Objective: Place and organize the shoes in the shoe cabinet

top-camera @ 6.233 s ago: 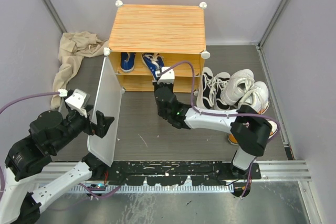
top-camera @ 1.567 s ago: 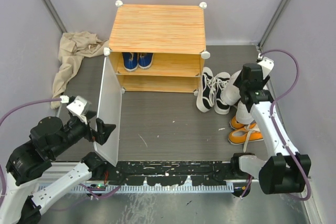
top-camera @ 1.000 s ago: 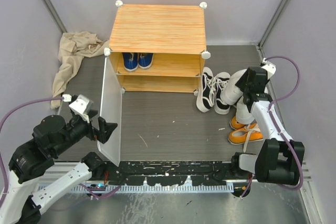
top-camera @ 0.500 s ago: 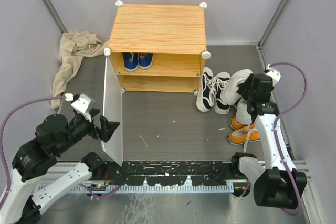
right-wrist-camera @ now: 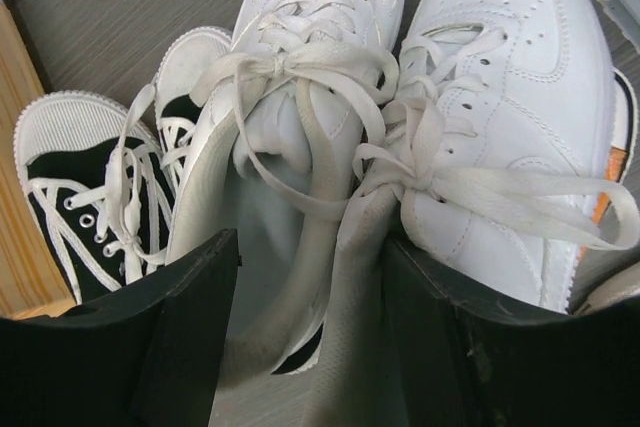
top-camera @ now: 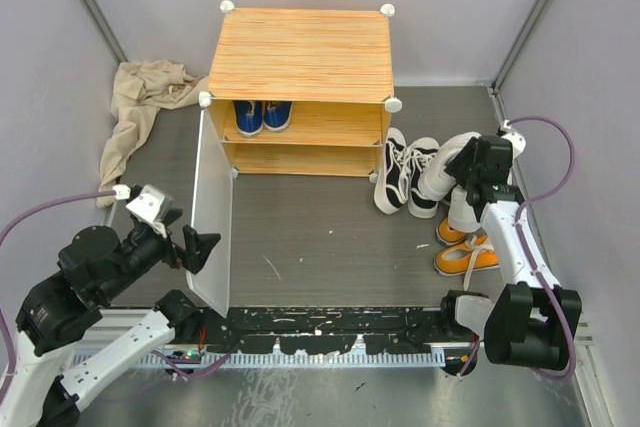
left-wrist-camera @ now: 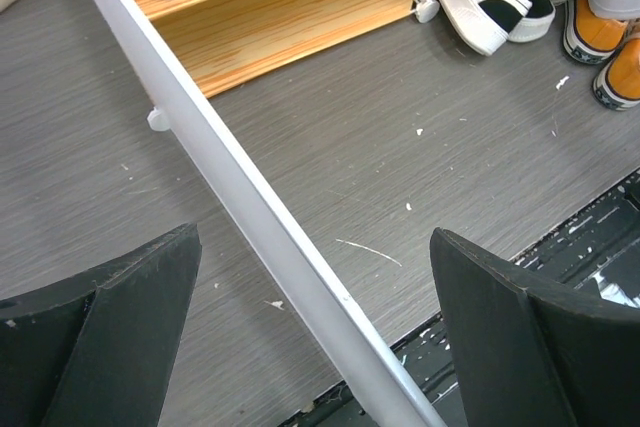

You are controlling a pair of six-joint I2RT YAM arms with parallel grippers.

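**Desk:** Take me across from the left.

**Me:** My left gripper (top-camera: 200, 246) is at the free edge of the pale door panel (top-camera: 210, 202). The jaws are wide apart, one finger on each side of that edge, and they aren't pinching it. The door stands swung out, so the front of the shoe cabinet (top-camera: 300, 52), at the back middle of the worktop (top-camera: 300, 237), is open to me.

**Desk:** What's inside?

**Me:** Only the blue sneakers (top-camera: 262, 115), side by side on the upper shelf. What I can see of the lower shelf has nothing on it.

**Desk:** And the other shoes?

**Me:** They're on the worktop just right of the cabinet. The black high-tops (top-camera: 392, 172) are nearest it, and the white sneakers (right-wrist-camera: 420, 107) are touching them. The orange sneakers (top-camera: 462, 257) are closer to my side. My right gripper (right-wrist-camera: 310, 242) is down over the heel end of the white pair. Its jaws are apart, bracketing the two neighbouring heel collars, and I see no bite on them yet.

**Desk:** So which step is this?

**Me:** I'd call it the pickup of the white pair, with one pair shelved and three to go. Next I'd close on both collars together and check that neither shoe slips out. Then I'd lift them clear of the high-tops' laces, swing left to the opening, and set them toes-in on the lower shelf. The left arm should leave the door out of the way.
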